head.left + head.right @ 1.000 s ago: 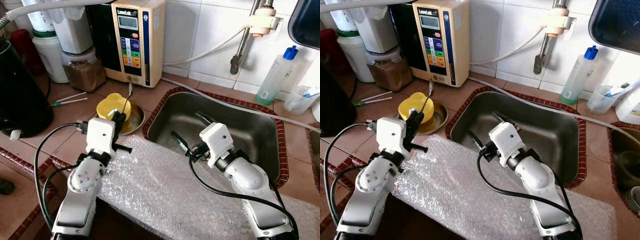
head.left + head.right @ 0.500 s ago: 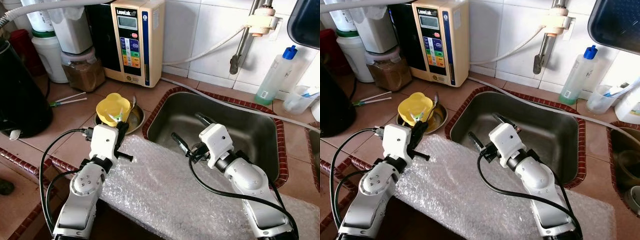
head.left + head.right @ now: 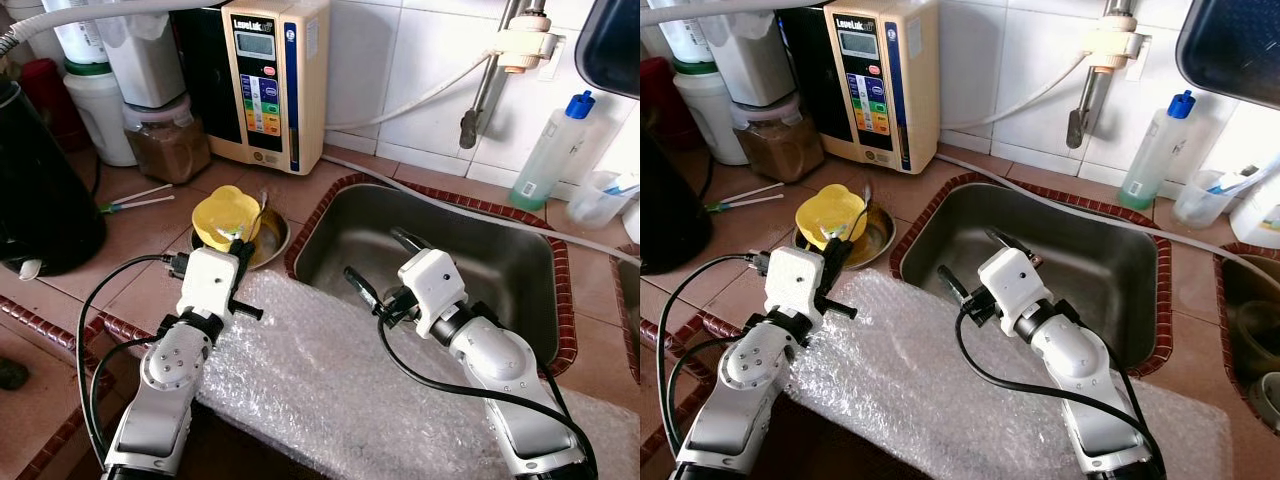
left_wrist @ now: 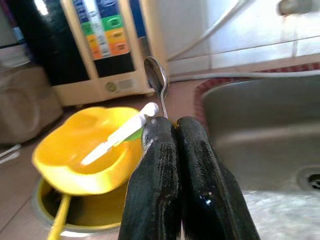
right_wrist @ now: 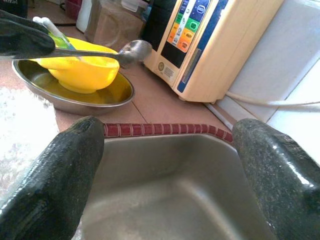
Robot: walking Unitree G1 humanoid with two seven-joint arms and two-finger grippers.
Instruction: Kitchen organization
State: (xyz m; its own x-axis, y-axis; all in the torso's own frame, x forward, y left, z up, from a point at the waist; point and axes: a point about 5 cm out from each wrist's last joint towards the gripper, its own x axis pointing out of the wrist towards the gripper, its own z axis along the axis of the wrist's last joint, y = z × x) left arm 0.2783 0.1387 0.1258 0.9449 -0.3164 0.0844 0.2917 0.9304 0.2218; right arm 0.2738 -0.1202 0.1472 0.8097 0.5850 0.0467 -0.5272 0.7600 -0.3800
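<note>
A: Bubble wrap [image 3: 330, 375] nearest, a sheet spread over the front of the tiled counter [image 3: 130, 235] and lapping the near rim of the sink [image 3: 500, 270]. Both arms rise over it.

B: Left gripper [image 3: 238, 248]?

A: At the sheet's far left corner, just before the steel dish [image 3: 272, 240]. Jaws pressed together on the handle of a spoon [image 4: 156, 82]; its bowl pokes up past the fingertips [image 4: 159, 135], tilted toward the wall.

B: And the dish itself?

A: Sits on the counter just left of the sink. A yellow bowl [image 3: 225, 215] rests in it, tipped, with a white-and-green utensil [image 4: 120, 135] lying in the bowl. A yellow handle hangs below the bowl in the left wrist view; cannot tell what it belongs to.

B: Right gripper [image 3: 378, 262]?

A: Over the sink's near left edge, jaws spread wide, holding nothing. Right wrist view looks between them at the red-brown tile rim.

B: Farther back?

A: Beige water ioniser [image 3: 275, 75] against the wall, a jar of brown powder [image 3: 165, 140] to its left, a black kettle [image 3: 40, 190] at far left. A faucet [image 3: 495, 70] over the sink; a blue-capped bottle [image 3: 555, 150] to the right.
</note>
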